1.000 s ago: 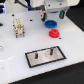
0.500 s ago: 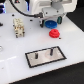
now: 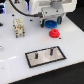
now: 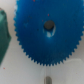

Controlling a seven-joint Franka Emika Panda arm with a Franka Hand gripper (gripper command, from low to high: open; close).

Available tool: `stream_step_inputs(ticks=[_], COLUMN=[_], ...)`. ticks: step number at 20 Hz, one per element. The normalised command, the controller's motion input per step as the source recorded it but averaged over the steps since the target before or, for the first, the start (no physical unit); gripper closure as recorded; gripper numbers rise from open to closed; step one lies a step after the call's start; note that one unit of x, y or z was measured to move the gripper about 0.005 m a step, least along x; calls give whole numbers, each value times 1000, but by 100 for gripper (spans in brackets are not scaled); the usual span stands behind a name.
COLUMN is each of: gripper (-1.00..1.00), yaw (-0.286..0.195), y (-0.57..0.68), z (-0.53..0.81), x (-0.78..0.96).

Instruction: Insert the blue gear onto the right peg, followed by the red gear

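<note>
My fingers (image 3: pixel 49 20) hung at the far side of the white bench (image 3: pixel 70 65), right over the flat, wide, bright blue plastic gear (image 3: pixel 50 22). In the exterior view nearly all of that gear showed between my parted fingers, but I could not tell from there whether they touched the gear at all. In the wrist view the blue gear (image 4: pixel 46 31) filled most of the picture, its toothed edge sharp against the pale surface and a dark hole at its centre; one green finger pad showed plainly at the picture's left edge.

The small, chunky, bright red plastic gear (image 3: pixel 53 33) lay on the bench just in front of the blue one, close to it but apart as far as I could make out.

Nearer the camera sat the grey rectangular plate with a black edge (image 3: pixel 46 56), carrying two short dark upright pins. The pin toward the exterior view's right (image 3: pixel 50 50) stood bare, and so did its twin toward the exterior view's left (image 3: pixel 37 55). Both gears lay well apart from the plate.

A small beige blocky fixture (image 3: pixel 18 26) stood on the bench toward the exterior view's left.
</note>
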Motion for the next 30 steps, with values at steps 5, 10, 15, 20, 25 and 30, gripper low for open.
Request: stream_step_inputs(ticks=[5, 10, 15, 20, 25, 30], gripper=[100, 100, 100, 100, 100, 100], yaw=[0, 0, 0, 0, 0, 0], y=[3, 3, -140, -188, -133, -107], z=[7, 353, 593, 578, 576, 564], x=[10, 239, 554, 730, 829, 855])
